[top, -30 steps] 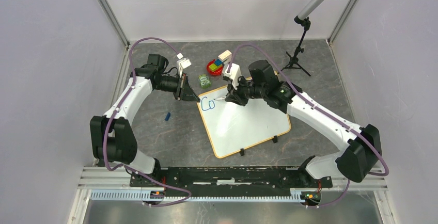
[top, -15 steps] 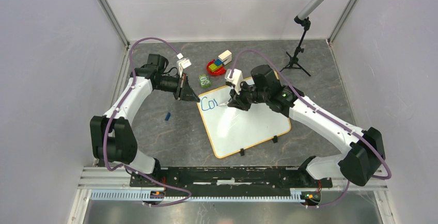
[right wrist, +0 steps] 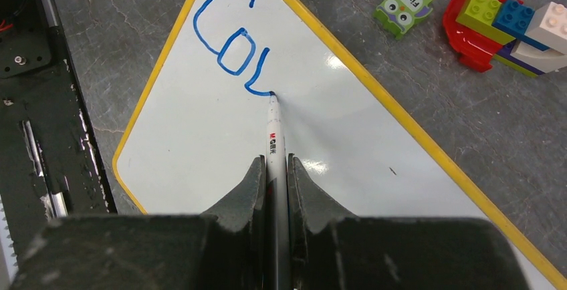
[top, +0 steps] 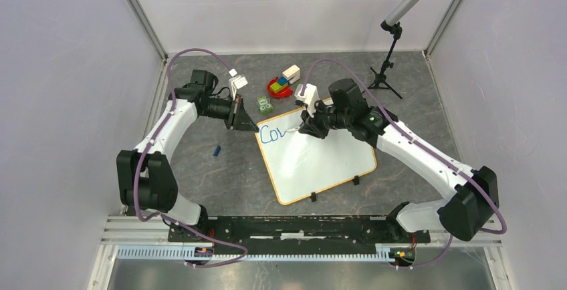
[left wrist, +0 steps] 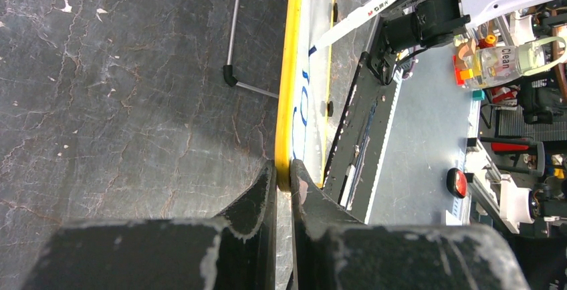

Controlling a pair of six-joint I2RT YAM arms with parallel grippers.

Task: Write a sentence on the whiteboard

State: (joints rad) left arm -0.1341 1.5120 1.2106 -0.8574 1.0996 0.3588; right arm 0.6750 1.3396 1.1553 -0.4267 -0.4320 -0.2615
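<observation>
The whiteboard [top: 321, 160] is held up above the grey table, white with a yellow rim and two black clips on its near edge. Blue letters "Cou" [top: 273, 133] stand at its far left corner; they show as "COL"-like strokes in the right wrist view [right wrist: 231, 43]. My left gripper [top: 249, 125] is shut on the board's yellow rim [left wrist: 286, 136] at that corner. My right gripper [top: 306, 129] is shut on a white marker [right wrist: 274, 136], whose tip touches the board at the end of the last stroke [right wrist: 271, 94].
A green owl block [top: 265, 105] and a red dish of coloured bricks [top: 279, 86] sit just behind the board. A small blue piece [top: 216, 150] lies left of the board. A black stand [top: 382, 76] is at the back right.
The right gripper has moved rightward with the marker, and the writing has grown from "C" with an open "o" to "Cou". The left arm has not moved.
</observation>
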